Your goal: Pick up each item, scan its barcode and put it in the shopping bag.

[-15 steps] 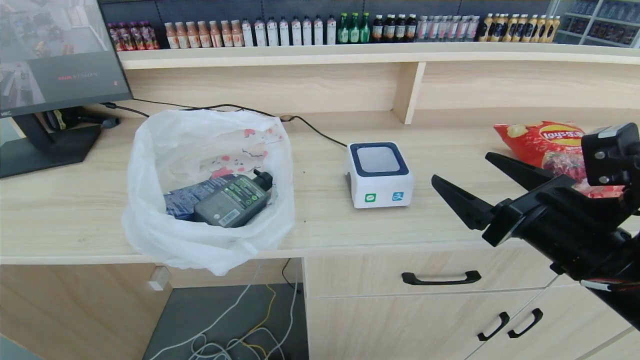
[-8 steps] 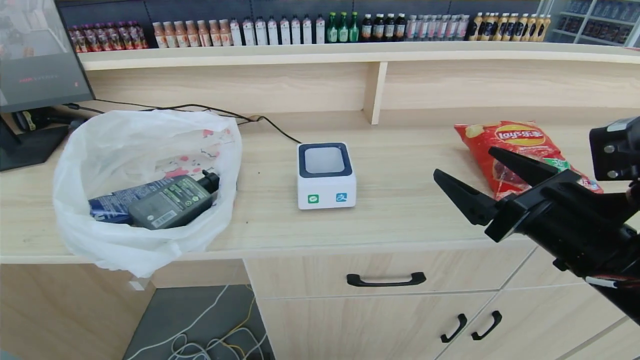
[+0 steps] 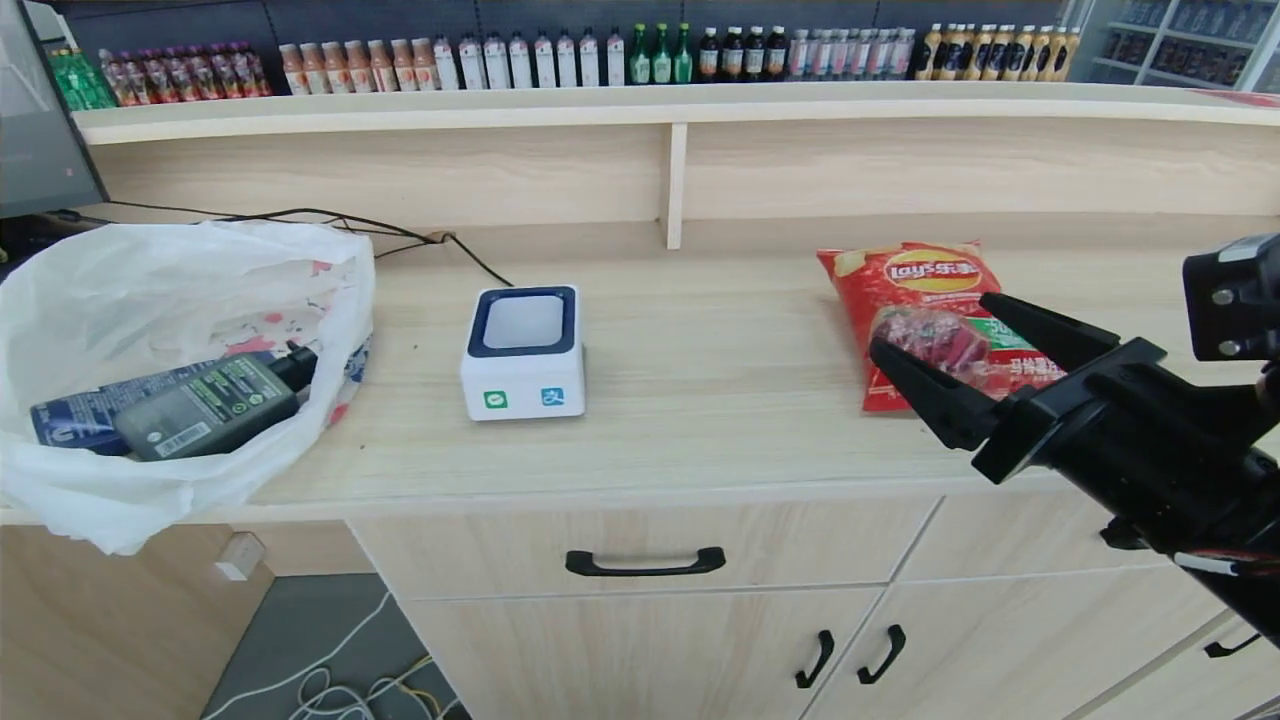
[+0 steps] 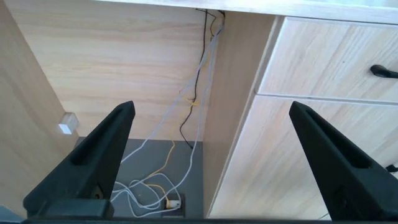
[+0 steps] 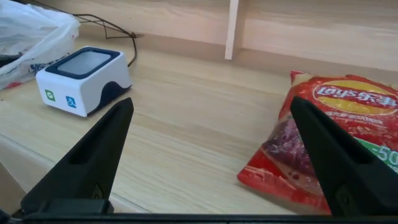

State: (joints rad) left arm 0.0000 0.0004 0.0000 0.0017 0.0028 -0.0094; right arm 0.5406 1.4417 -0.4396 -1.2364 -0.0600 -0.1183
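Observation:
A red chip bag (image 3: 925, 310) lies flat on the wooden counter (image 3: 700, 400) at the right, also seen in the right wrist view (image 5: 329, 146). My right gripper (image 3: 930, 325) stands open just in front of it, above the counter's front edge, nothing between its fingers (image 5: 211, 102). The white scanner (image 3: 523, 352) with a dark-framed window sits mid-counter (image 5: 84, 79). At the far left the white shopping bag (image 3: 150, 290) holds a grey bottle (image 3: 205, 405) and a blue pack (image 3: 70, 420). My left gripper (image 4: 211, 106) is open and empty, low beside the cabinet.
A black cable (image 3: 300, 215) runs behind the bag to the scanner. A raised shelf (image 3: 670, 110) with a row of bottles (image 3: 600, 60) backs the counter. Drawers with black handles (image 3: 645, 562) lie below. Loose wires (image 4: 186, 124) hang under the counter.
The head camera has moved sideways to the right with my whole body, so the bag, scanner and chips have slid left in the picture. My right gripper, still open, now stands before the chip bag instead of left of it.

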